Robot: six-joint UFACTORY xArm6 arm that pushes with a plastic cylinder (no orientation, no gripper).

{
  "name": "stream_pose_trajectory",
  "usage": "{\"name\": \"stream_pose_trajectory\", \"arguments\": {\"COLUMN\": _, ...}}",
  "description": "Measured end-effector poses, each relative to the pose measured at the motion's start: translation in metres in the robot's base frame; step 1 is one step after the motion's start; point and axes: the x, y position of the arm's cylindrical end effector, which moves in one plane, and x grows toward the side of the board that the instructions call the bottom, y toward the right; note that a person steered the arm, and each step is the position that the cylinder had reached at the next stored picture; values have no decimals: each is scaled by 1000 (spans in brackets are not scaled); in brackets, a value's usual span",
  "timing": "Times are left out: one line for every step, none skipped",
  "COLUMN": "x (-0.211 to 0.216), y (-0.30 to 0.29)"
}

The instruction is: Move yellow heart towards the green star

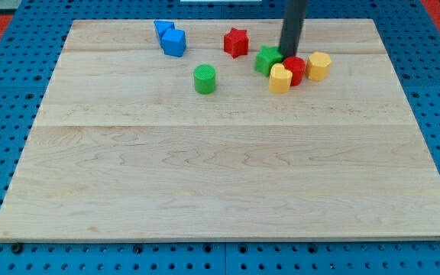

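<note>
Yellow heart point(280, 79) lies just below my tip point(288, 55), touching the green star point(267, 59).

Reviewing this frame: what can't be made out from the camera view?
- My tip: its very end sits among the green star, red block and yellow heart; contact cannot be judged.
- Red block: shape unclear, partly covered by the yellow heart.
- Arm above the rod: cut off by the view's top.
- Rear blue block: half hidden by the front blue block.

Dark rod upright, entering from view's top; my tip point(289, 55) down at board level, upper right.
</note>
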Motion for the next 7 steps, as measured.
{"name": "stream_pose_trajectory", "arguments": {"x": 13, "y": -51}}
{"name": "stream_pose_trajectory", "arguments": {"x": -3, "y": -44}}
{"name": "stream_pose_trajectory", "arguments": {"x": -19, "y": -47}}
{"name": "stream_pose_trajectory", "arguments": {"x": 7, "y": -66}}
{"name": "stream_pose_trajectory", "arguments": {"x": 18, "y": -72}}
{"name": "stream_pose_trajectory", "arguments": {"x": -21, "y": -46}}
{"name": "stream_pose_trajectory", "arguments": {"x": -49, "y": 22}}
